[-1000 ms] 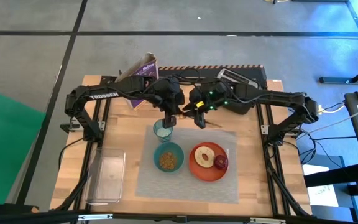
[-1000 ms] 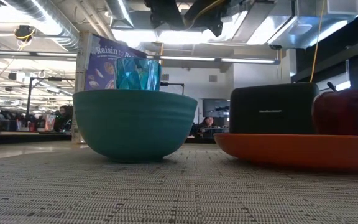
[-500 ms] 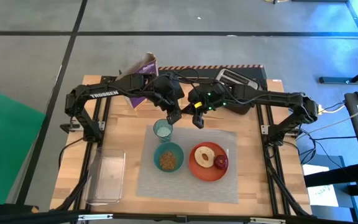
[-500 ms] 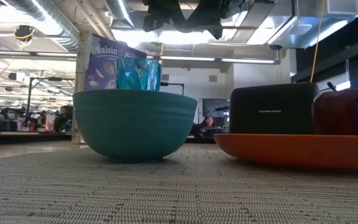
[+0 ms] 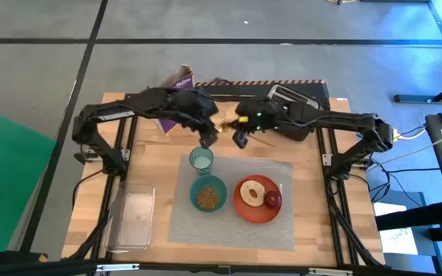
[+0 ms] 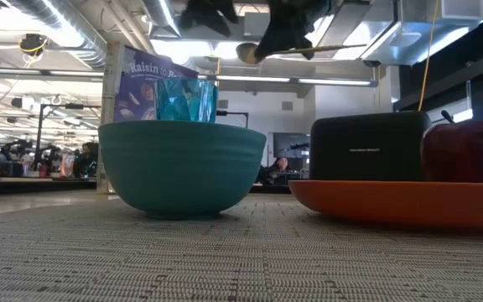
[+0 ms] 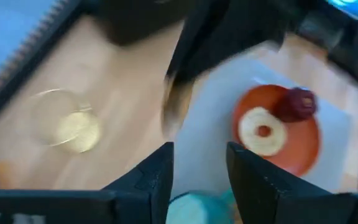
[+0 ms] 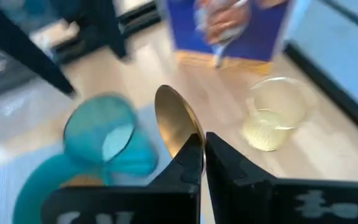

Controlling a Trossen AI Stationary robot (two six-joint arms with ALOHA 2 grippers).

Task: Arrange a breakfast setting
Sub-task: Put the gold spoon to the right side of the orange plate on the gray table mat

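On the grey placemat stand the teal bowl, the translucent teal cup and the orange-red plate, which carries the bagel and the dark-red fruit. Above the mat's far edge, my right gripper is shut on the gold spoon. My left gripper stands open beside it, above the cup, with nothing between its fingers. My right gripper pinches the spoon's handle just behind its bowl between the two fingers. The spoon bowl sticks out beyond the fingertips. The fingers slant down from the table's right. The spoon lies about level, lifted clear of everything, and its handle trails toward the right.
A black toaster and a purple cereal box stand at the table's far edge. A small clear glass with yellowish contents sits near the box. A clear plastic tray lies at the near left.
The spoon has passed from my left gripper to my right. The right gripper has shut on it and rolled, so the spoon now lies level. My left gripper has opened, let go and drawn a little up and away toward the table's left.
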